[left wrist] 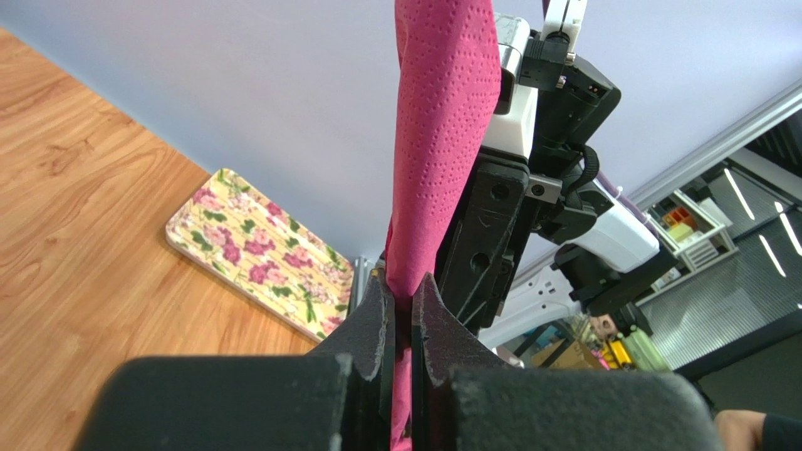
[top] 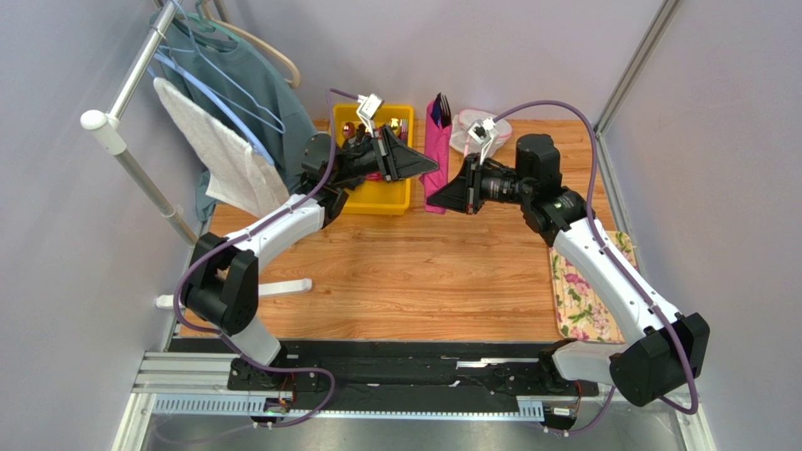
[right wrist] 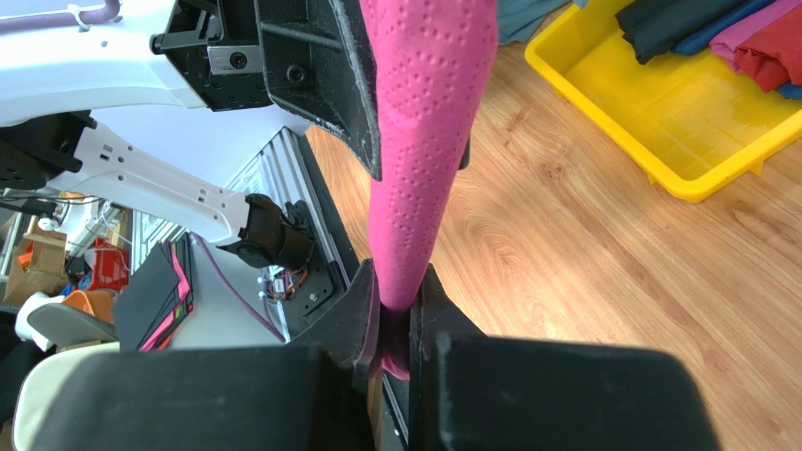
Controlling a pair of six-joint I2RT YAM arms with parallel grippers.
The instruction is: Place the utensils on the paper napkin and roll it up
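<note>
The thin magenta-pink paper napkin [top: 436, 155], rolled into a narrow tube, hangs above the wooden table [top: 424, 272] at its far side. My left gripper [left wrist: 403, 291] and right gripper [right wrist: 400, 287] each pinch it with jaws pressed together on the paper. What look like the slim dark utensils [top: 443, 101] protrude from one end; I judge that any pull between my arms could tear the paper, and a slackened roll could let them slide out.

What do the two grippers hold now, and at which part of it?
Both pinch the rolled paper napkin: the right gripper near its near end, the left gripper closer to its middle.
</note>
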